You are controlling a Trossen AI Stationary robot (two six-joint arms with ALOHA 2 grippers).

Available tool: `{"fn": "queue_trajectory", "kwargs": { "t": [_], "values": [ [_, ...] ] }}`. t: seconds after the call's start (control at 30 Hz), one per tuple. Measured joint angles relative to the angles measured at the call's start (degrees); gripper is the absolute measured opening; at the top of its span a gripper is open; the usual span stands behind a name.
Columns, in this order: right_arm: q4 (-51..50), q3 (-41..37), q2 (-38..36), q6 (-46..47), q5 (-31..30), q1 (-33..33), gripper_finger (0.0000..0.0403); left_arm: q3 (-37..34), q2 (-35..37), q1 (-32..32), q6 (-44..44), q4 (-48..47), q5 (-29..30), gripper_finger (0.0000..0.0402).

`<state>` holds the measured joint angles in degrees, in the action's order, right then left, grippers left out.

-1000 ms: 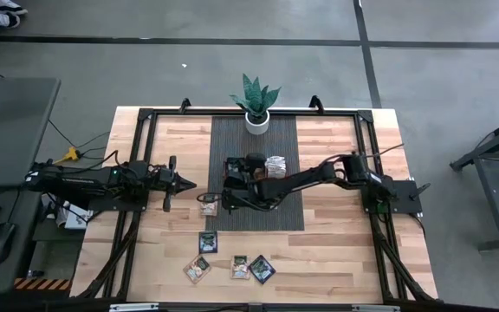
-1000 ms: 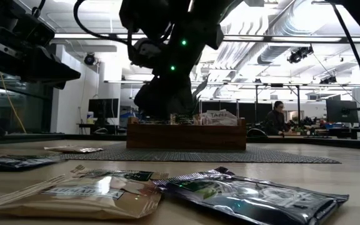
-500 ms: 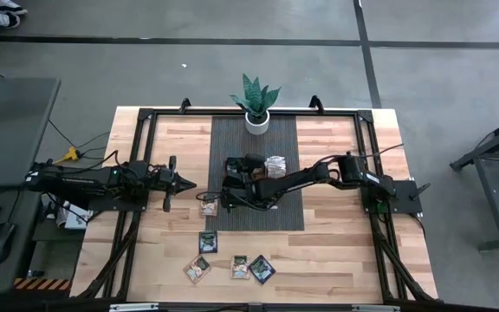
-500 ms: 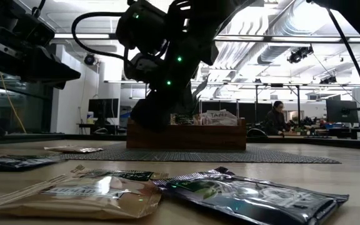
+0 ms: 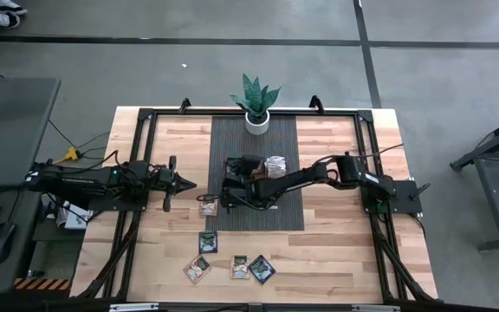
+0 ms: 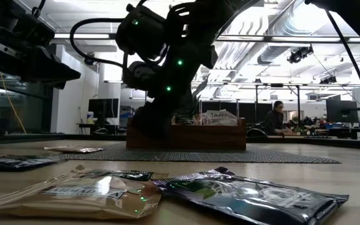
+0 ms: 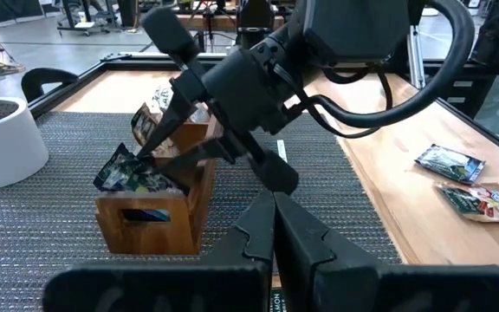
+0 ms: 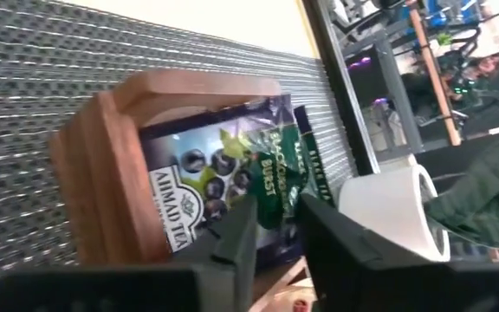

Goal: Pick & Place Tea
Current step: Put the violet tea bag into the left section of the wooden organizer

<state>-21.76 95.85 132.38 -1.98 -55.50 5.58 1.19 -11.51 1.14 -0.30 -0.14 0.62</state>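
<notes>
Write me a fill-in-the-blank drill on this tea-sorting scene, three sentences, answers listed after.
1. The right gripper is at the end compartment of the wooden ____.
2. The tea packet at its fingertips is dark ____.
3. The tray stands on a grey mat, and at the mat's far end stands a potted ____.

Missing words: tray; green; plant
</notes>
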Motion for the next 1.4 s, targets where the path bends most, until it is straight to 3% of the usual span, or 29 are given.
{"fn": "queue_trajectory", "kwargs": {
  "t": [0.27,0.73,0.87,1.13,1.4],
  "values": [
    [-0.31,0.73,0.01,-2.19,1.18,0.17,0.0145,0.02,0.01,0.00,-0.01,0.00,0.00,0.0001],
    [-11.82,9.37,0.04,-4.38,3.69,3.35,0.0154,0.00,0.01,-0.01,0.00,0.00,0.00,0.0001],
    [-12.72,12.40,0.04,-4.14,14.07,5.03,0.0154,0.00,0.00,-0.01,0.00,0.00,0.00,0.0001],
    [-12.84,13.73,0.04,-3.11,44.78,6.39,0.0154,0.00,0.02,0.00,0.00,0.00,0.00,0.0001],
    [-7.62,15.38,2.80,-0.59,53.36,6.90,0.0154,0.02,0.00,-0.02,0.00,0.00,0.00,0.0001]
  ]
}}
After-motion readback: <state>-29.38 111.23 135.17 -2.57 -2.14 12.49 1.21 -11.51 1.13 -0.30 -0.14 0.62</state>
